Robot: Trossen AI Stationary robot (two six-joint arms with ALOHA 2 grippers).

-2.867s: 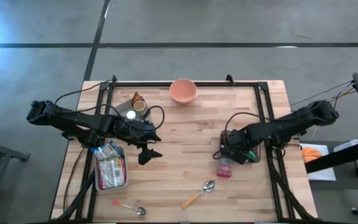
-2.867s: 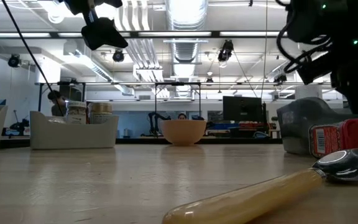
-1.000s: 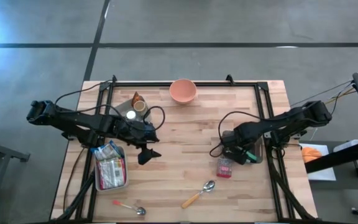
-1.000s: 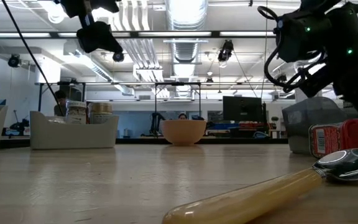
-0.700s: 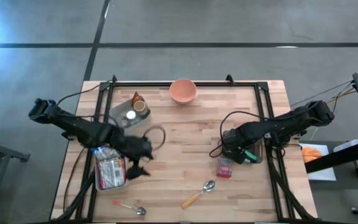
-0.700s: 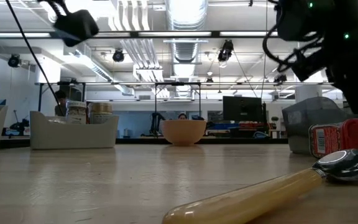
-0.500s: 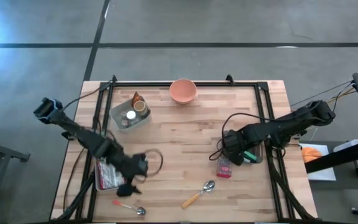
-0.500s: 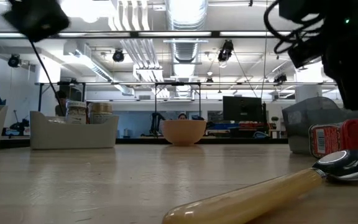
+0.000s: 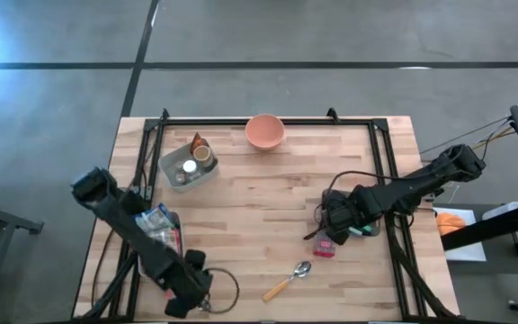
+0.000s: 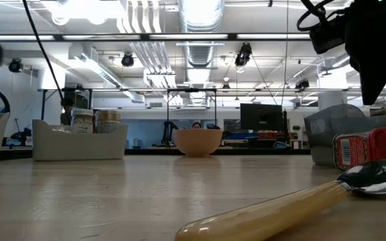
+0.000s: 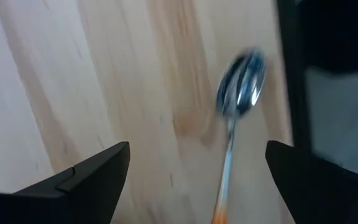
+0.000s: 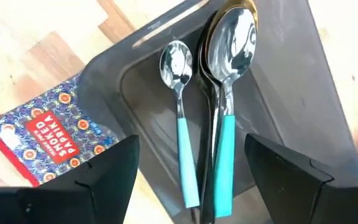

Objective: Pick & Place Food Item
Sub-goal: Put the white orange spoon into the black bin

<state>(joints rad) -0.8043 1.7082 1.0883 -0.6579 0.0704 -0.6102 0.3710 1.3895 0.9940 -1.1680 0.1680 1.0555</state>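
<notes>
Wooden counter (image 9: 259, 193) seen from above: the left tool (image 9: 180, 304) is down at the near left corner, beside a plastic bin (image 9: 157, 261) of food packets, above a small orange-handled spoon (image 11: 234, 118). The right tool (image 9: 329, 225) sits at the right side, just beside a red paprika packet (image 9: 325, 245) lying flat on the wood and a grey cutlery bin (image 9: 367, 219). A yellow-handled spoon (image 9: 288, 280) lies near the front centre, and a pink bowl (image 9: 264, 131) stands at the far edge. From counter height, the yellow-handled spoon fills the foreground, the red packet lies at the right, and the bowl stands far back. In the left wrist view, the left tool's fingers stand wide apart and empty over the small spoon. In the right wrist view, the right tool's fingers are spread apart, holding nothing, above the bin, which holds teal-handled spoons (image 12: 182, 112), with the paprika packet touching its wall.
</notes>
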